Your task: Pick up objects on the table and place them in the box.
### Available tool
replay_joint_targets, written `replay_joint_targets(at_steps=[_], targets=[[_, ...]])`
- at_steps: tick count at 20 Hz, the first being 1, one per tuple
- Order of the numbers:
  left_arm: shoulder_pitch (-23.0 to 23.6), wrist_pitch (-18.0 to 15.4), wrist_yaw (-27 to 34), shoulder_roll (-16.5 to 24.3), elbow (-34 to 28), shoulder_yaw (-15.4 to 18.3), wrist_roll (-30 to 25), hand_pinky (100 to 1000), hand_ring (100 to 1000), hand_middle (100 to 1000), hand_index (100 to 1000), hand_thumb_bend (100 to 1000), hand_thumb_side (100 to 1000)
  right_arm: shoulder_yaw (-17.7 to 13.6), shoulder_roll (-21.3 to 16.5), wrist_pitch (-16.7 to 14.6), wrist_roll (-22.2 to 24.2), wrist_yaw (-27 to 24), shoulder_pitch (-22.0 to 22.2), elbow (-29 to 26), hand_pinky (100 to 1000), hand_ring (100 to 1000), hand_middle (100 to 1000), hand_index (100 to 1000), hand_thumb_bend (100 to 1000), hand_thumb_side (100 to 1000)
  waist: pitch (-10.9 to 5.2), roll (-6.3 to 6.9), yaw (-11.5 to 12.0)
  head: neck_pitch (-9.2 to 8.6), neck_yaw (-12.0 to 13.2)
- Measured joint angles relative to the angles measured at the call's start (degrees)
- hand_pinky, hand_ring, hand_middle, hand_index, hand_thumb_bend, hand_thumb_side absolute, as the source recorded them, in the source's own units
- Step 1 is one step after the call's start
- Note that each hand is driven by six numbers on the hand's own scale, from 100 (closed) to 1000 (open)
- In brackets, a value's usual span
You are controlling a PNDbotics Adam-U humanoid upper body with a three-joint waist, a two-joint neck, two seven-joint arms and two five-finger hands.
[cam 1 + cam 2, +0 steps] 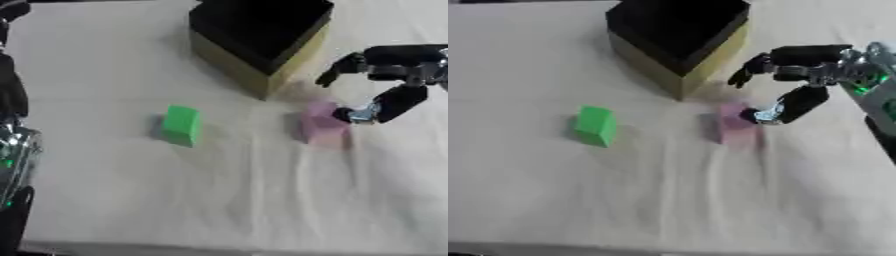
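Right hand (794, 80), fingers spread and holding nothing, one fingertip at the 3 o'clock side of the pale pink foam block (735, 123) on the white cloth-covered table (710, 200). Step in hand, by appearance: reaching to grasp; next, closing the fingers round the block and lifting it to the black-lined yellow box (680, 37) at 11 o'clock. A green block (595, 125) lies at 9 o'clock, well apart.

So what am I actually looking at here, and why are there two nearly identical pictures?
Both pictures come from a stereo camera in a humanoid robot's head, looking down at a cloth-covered table; they are its left and right eyes at the same moment. The black jointed thing entering from the right is the robot's right hand, its fingers spread open around a pink block, one fingertip right beside it. Nothing is lifted yet. A green block sits further left, and a yellow box with a dark inside stands at the back. The blocks are meant to go in the box. Dark shapes at the left edge are probably its left arm; the hand is partly cut off.
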Motion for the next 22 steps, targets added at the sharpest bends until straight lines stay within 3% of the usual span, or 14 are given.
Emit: replay_joint_targets(at_steps=[8,15,22], targets=[[0.31,0.03,-0.02,0.00,0.00,0.00,-0.03,724,723,704,744,105,932,0.67,0.01,-2.26,-2.26,5.00,2.07,-0.61,888,864,797,931,304,706,-0.09,-0.15,-0.35,0.05,-0.05],[0.32,0.04,-0.02,0.00,0.00,0.00,-0.05,723,723,704,743,109,937,0.27,0.88,-3.91,-3.91,10.11,3.18,-0.65,884,869,802,933,311,681,-0.10,-0.08,-0.26,0.01,-0.58],[0.32,0.26,-0.02,0.00,0.00,0.00,-0.26,722,722,704,742,112,942,-0.83,1.80,-5.69,-5.69,16.00,4.67,-0.66,883,874,805,935,323,710,-0.09,0.03,-0.20,-0.07,-1.06]])
